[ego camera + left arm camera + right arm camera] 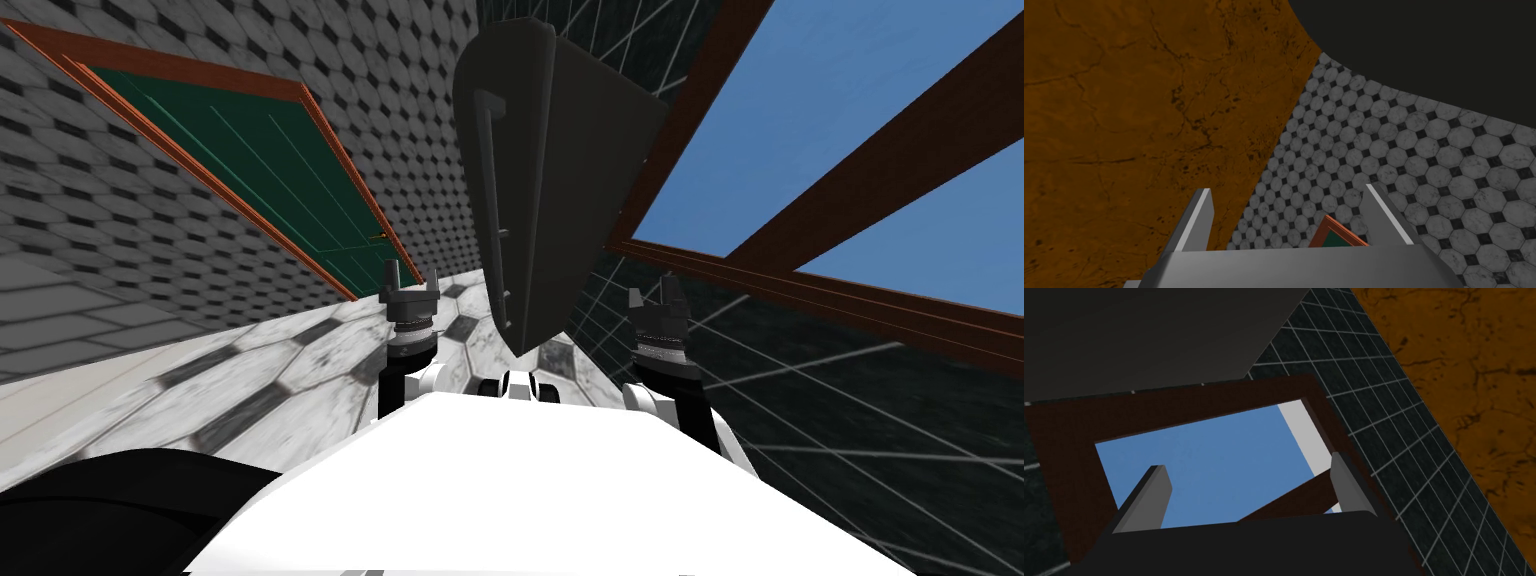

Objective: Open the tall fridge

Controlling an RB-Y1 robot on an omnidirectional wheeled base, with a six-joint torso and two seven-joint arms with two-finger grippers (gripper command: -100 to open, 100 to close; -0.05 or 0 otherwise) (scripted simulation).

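Two pincers, mine: left pincer point(410, 286), right pincer point(655, 298), both spread, empty; fridge point(565, 180) beyond them, apparently shut; handle point(490, 200) untouched; reach, grip, pull outstanding

A green door point(270, 170) in an orange-brown frame sits in the grey octagon-tiled wall point(120, 130). The dark grid-tiled wall point(850, 430) holds a brown-framed window point(800, 90) (plain blue beyond its 2 panes). Pale marbled floor point(300, 360); cracked orange-brown ceiling point(1124, 100).

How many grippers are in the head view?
2. The left gripper is left of the dark fridge, near the green door; the right gripper is right of it, below the window. Both stand open.
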